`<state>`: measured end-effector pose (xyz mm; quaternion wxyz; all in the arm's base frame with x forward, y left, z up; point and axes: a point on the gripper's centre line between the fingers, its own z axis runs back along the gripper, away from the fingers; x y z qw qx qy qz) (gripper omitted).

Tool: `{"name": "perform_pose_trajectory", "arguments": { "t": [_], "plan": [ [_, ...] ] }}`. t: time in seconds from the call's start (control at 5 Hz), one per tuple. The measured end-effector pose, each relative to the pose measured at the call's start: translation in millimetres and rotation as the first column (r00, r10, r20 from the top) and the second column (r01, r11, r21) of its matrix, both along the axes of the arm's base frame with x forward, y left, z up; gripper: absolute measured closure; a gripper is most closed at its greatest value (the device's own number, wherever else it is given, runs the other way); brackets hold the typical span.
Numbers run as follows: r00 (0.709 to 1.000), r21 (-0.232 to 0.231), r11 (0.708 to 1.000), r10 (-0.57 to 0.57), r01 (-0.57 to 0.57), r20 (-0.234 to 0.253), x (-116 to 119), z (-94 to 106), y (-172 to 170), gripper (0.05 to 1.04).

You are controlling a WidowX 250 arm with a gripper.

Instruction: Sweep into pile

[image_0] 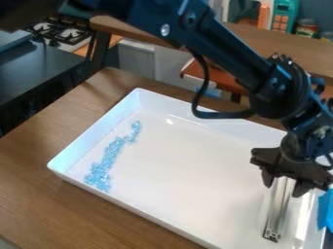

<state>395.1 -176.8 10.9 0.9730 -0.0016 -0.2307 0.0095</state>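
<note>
1. Lit softly, brightest on the tray (189, 165).
2. Glints at its far side and rightmost end.
3. Sinks into gloom beneath the counter (32, 70).
4. Darkens the table (39, 194) beneath the tray's edge.

- One fixed view, set above table height, looking down at a slant onto the wooden table (39, 160).
- Faces across the tray (107, 124) at an angle — its sides run diagonally, one corner pointing left.
- Fairly close: the tray takes up much of the view, its near side cut by the bottom edge.
- Arm (231, 53) crosses the upper part, from upper left toward the right.
- Beyond — second tabletop (273, 41) at upper right, stove (68, 33) at upper left.
</note>
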Motion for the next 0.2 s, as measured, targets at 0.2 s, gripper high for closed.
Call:
{"name": "perform_pose_trajectory", "arguments": {
  "t": [0.2],
  "plan": [
    [0.997, -0.038, 0.999, -0.002, 0.0, -0.074, -9.1, -0.5, -3.1, 0.102]
  ]
}}
